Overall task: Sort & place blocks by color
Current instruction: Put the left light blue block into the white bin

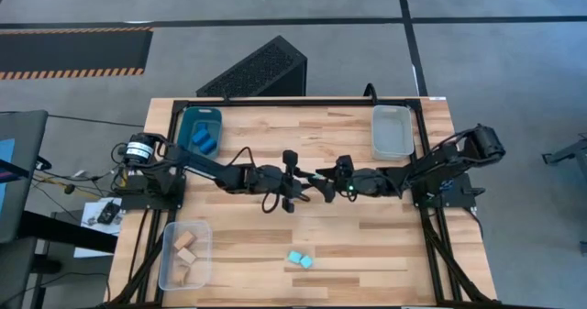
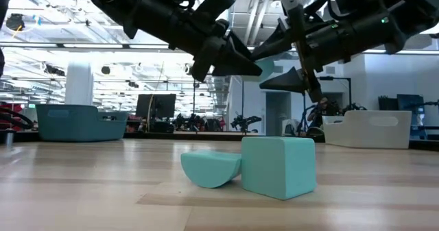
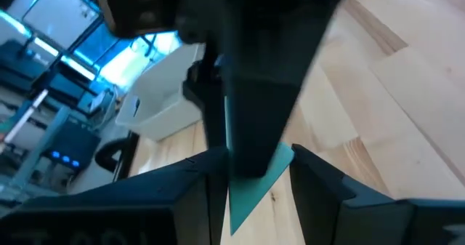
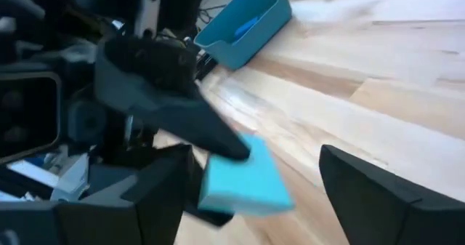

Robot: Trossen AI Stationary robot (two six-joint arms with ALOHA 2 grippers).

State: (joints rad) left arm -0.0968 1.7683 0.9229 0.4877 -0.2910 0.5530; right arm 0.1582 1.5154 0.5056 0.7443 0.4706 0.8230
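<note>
My two grippers meet above the table's middle. My left gripper (image 1: 298, 185) is shut on a light turquoise block (image 4: 243, 176), held in the air. My right gripper (image 1: 323, 185) is open. Its two fingers (image 4: 378, 194) stand on either side of that block, and I cannot tell whether one of them touches it. Two more turquoise blocks (image 1: 300, 259) lie on the table near the front middle: a half-round one (image 2: 209, 169) leaning against a cube (image 2: 278, 166). My left gripper pinches the turquoise block (image 3: 254, 183) between its two fingers (image 3: 323, 190). The fingers come roughly level from the table's left. The block is lifted clear of the table, and most of it sticks out beyond the fingertips (image 4: 218, 139) toward my right gripper.
A teal bin (image 1: 202, 130) with deep blue blocks stands at the far left. A whitish-grey bin (image 1: 392, 130) stands at the far right. A clear bin (image 1: 183, 254) with tan wood blocks stands at the near left.
</note>
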